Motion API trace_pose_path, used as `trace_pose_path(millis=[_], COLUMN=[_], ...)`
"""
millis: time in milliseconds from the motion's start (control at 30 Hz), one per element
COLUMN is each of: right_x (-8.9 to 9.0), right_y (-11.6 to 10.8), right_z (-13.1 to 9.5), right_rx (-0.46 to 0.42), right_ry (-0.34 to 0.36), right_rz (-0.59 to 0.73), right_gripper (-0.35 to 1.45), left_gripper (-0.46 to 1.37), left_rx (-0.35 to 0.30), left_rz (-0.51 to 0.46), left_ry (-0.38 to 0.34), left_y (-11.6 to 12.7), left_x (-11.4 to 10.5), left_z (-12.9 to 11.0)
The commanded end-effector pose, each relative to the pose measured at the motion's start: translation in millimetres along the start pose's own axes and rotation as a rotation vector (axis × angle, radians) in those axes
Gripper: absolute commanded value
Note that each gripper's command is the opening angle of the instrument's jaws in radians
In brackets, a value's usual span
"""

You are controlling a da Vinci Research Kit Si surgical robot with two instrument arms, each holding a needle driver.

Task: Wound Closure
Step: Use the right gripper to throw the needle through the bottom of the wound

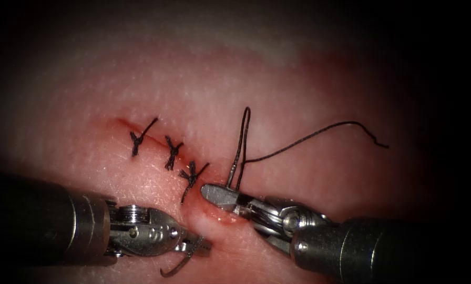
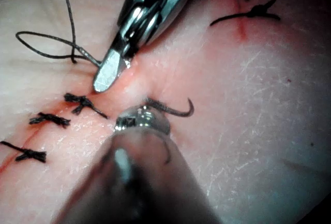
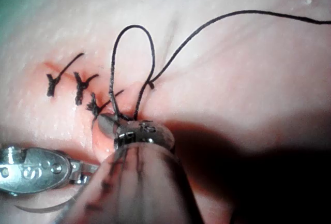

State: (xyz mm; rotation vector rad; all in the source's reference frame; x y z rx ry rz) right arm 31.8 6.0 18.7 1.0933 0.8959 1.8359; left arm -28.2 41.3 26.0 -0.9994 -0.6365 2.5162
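The tissue (image 1: 298, 79) has a cut (image 1: 121, 123) with three knotted stitches (image 1: 171, 152) across it. My left tool (image 1: 200, 245) comes in low on the cut's left side. It is shut on the curved needle (image 1: 175, 265) near one end. The rest of the curve hangs free over the tissue, also seen as the needle (image 2: 178, 113) in the left wrist view. My right tool (image 1: 214, 193) is shut, its tip pressed on the tissue at the unstitched end of the cut. The thread (image 1: 243, 137) rises in a loop right beside these jaws; I cannot tell whether it is pinched.
The thread's loose tail (image 1: 351, 123) trails away over the tissue on the right side of the cut. Red fluid (image 1: 225, 218) tints the fold of tissue under the right tool. Short cut thread ends (image 1: 150, 125) stick out from the knots.
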Motion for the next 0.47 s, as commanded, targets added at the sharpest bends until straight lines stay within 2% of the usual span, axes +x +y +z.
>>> trace_pose_path(millis=[33, 467], right_x=[-0.1, 0.0], right_y=[0.0, -0.1], right_z=[0.0, 0.6], right_rx=[-0.001, 0.002], right_ry=[-0.001, -0.007], right_rz=[-0.003, -0.025], right_gripper=[-0.35, -0.35], left_gripper=[-0.35, -0.35], left_rx=[-0.004, -0.003], left_rz=[0.000, 0.000], left_ry=[0.000, 0.000], left_y=[0.0, 0.0], left_x=[0.0, 0.0], left_z=[0.0, 0.0])
